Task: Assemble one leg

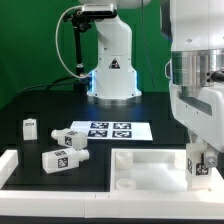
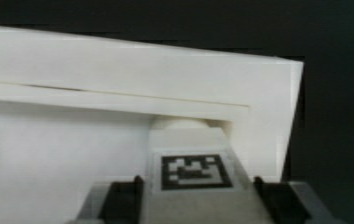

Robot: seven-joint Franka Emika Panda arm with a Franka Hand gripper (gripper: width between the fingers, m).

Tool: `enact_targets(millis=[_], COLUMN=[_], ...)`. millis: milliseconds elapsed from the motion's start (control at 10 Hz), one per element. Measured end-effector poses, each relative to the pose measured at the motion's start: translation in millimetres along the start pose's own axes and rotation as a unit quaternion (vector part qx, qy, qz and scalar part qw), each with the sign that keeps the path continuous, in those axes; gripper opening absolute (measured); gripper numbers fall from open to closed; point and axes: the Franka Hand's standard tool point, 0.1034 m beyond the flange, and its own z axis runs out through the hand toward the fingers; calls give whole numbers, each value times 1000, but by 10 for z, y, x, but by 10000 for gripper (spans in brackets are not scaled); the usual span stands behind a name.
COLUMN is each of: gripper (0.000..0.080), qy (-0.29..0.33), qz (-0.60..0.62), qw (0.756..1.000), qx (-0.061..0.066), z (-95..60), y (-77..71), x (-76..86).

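My gripper [image 1: 201, 158] is shut on a white leg [image 1: 201, 167] with a black-and-white tag and holds it upright at the right corner of the flat white panel [image 1: 140, 172], in the exterior view's lower right. In the wrist view the leg [image 2: 193, 170] sits between my two dark fingers [image 2: 128, 196], its far end at a corner recess of the panel [image 2: 103, 110]. I cannot tell whether the leg's end touches the panel. Three more legs lie loose on the exterior view's left: one [image 1: 30, 127], another [image 1: 71, 137] and a third [image 1: 62, 160].
The marker board [image 1: 110, 130] lies in the middle of the table, in front of the arm's base [image 1: 110, 70]. A white ledge [image 1: 20, 165] borders the exterior view's lower left. A green backdrop stands behind the table.
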Motion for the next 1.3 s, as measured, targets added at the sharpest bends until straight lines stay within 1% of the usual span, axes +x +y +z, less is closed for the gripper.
enact_targets(millis=[100,200,300,400,500,700,900,1000,1100,1200,1300], gripper=[336,336,503,503,632,646,649,649,649,649,649], qy=[0,0,0,1,0,-2,-1,0,5,12,12], qz=[40,74,65,13,-78,-206,-255,-294,-356,-466,-501], qw=[999,997,998,1000,997,978,967,956,935,885,865], qx=[0,0,-1,-1,-1,-4,-4,-5,-7,-11,-10], z=[3,6,7,6,8,36,32,32,25,-1,-14], y=[2,4,4,4,4,40,35,35,29,1,-20], x=[-4,-10,-9,-1,17,-1,18,26,36,50,90])
